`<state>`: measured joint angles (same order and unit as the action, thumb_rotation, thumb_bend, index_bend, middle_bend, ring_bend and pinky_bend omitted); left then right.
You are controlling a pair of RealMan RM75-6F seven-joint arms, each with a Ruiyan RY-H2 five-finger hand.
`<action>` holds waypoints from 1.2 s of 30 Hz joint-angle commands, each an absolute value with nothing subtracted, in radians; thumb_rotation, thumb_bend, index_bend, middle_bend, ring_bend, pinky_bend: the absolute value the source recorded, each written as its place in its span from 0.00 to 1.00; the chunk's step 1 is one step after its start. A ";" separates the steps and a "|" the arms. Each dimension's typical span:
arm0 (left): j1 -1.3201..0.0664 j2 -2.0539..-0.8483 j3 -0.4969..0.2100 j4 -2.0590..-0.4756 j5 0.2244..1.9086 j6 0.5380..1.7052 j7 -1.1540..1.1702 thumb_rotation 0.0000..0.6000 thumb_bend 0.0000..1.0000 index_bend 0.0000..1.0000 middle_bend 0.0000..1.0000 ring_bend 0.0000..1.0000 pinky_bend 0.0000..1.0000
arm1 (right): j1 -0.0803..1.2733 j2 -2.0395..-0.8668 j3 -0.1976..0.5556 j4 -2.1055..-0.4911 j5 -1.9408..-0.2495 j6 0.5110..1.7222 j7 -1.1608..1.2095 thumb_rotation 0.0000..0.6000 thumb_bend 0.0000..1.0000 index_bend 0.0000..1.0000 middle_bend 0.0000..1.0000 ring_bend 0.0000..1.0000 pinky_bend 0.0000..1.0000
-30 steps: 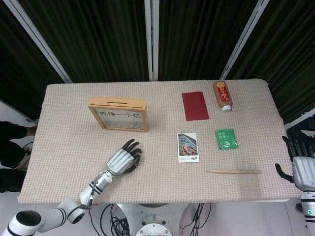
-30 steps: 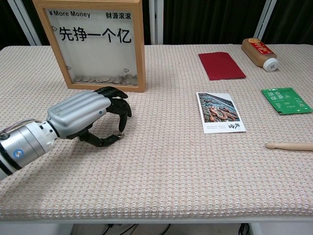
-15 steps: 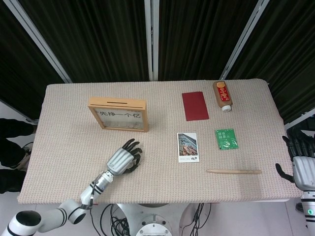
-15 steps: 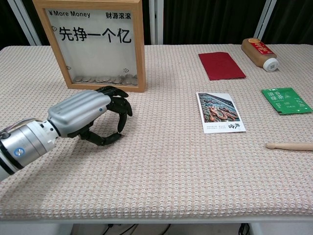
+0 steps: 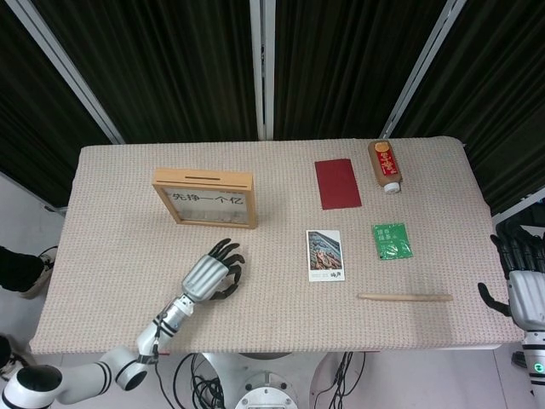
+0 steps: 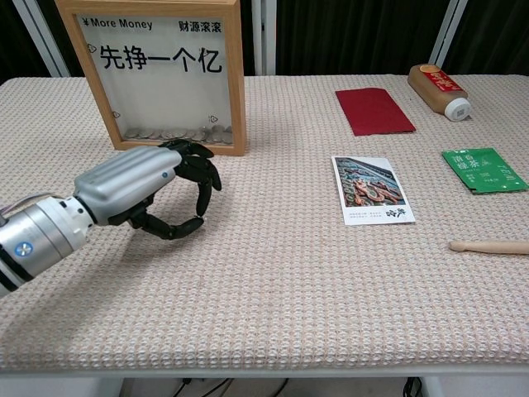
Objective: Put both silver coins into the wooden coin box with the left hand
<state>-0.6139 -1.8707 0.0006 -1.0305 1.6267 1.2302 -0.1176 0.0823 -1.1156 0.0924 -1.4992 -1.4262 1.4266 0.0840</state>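
Note:
The wooden coin box (image 5: 204, 198) stands upright at the back left of the table, and several coins lie along its bottom behind the clear pane (image 6: 173, 132). I see no loose silver coin on the cloth in either view. My left hand (image 6: 157, 186) hovers just in front of the box, its fingers curled so that thumb and fingertip meet in a ring. Whether a coin sits between those tips is too small to tell. In the head view my left hand (image 5: 211, 274) is below the box. My right hand (image 5: 521, 285) hangs off the table's right edge, fingers apart, holding nothing.
A red card (image 6: 374, 110) and a brown bottle (image 6: 438, 89) lie at the back right. A picture card (image 6: 370, 188) sits mid-table, with a green packet (image 6: 483, 169) to its right. A wooden stick (image 6: 492, 246) lies near the front right edge.
My left hand has risen off the cloth, its thumb and fingertip still together. The right hand has not moved.

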 commanded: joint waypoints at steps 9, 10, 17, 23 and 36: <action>-0.514 -1.500 -0.064 -1.506 1.526 1.328 0.020 1.00 0.42 0.61 0.31 0.10 0.09 | 0.088 -1.114 0.093 -1.512 -1.434 1.427 0.072 1.00 0.28 0.00 0.00 0.00 0.00; -0.507 -1.458 -0.080 -1.559 1.513 1.338 0.019 1.00 0.42 0.61 0.31 0.10 0.09 | 0.089 -1.115 0.094 -1.514 -1.433 1.426 0.069 1.00 0.28 0.00 0.00 0.00 0.00; -0.516 -1.260 -0.198 -1.739 1.436 1.345 0.088 1.00 0.43 0.62 0.31 0.10 0.09 | 0.096 -1.119 0.095 -1.533 -1.441 1.427 0.047 1.00 0.28 0.00 0.00 0.00 0.00; -0.583 -1.160 -0.319 -1.785 1.300 1.253 0.099 1.00 0.45 0.62 0.31 0.10 0.09 | 0.093 -1.114 0.097 -1.544 -1.437 1.435 0.037 1.00 0.28 0.00 0.00 0.00 0.00; -0.831 -1.200 -0.423 -1.631 1.015 0.931 0.152 1.00 0.46 0.63 0.31 0.10 0.09 | 0.083 -1.110 0.093 -1.545 -1.430 1.440 0.042 1.00 0.28 0.00 0.00 0.00 0.00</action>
